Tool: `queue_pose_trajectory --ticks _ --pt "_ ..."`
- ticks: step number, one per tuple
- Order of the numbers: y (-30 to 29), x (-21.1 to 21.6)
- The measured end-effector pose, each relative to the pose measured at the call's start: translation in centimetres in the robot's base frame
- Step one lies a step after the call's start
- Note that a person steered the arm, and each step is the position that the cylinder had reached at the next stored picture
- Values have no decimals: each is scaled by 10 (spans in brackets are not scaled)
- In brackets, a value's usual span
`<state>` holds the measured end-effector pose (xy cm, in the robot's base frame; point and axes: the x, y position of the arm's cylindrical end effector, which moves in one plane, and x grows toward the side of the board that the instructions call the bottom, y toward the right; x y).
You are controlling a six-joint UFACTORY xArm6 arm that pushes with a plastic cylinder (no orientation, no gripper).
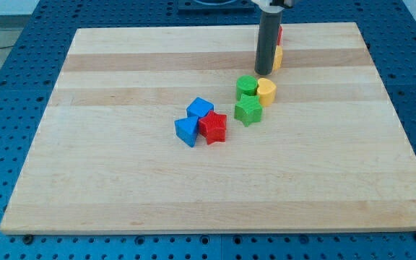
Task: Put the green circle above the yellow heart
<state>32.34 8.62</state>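
The green circle point(247, 86) sits right of the board's middle, touching the left side of the yellow heart point(266, 92). A green star point(248, 110) lies just below the two. My tip point(264, 73) stands just above the green circle and the yellow heart, toward the view's top, very close to both. The rod partly hides a yellow block point(277, 58) and a red block point(279, 33) behind it.
A blue cube point(200, 109), a blue block point(186, 131) and a red star point(213, 127) cluster near the board's middle. The wooden board point(121, 180) lies on a blue perforated table.
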Motion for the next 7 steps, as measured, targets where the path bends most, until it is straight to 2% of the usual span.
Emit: queue_pose_trajectory --ticks 4,6,7 --pt "2 -11" --pt "-77 35" --pt "-89 71"
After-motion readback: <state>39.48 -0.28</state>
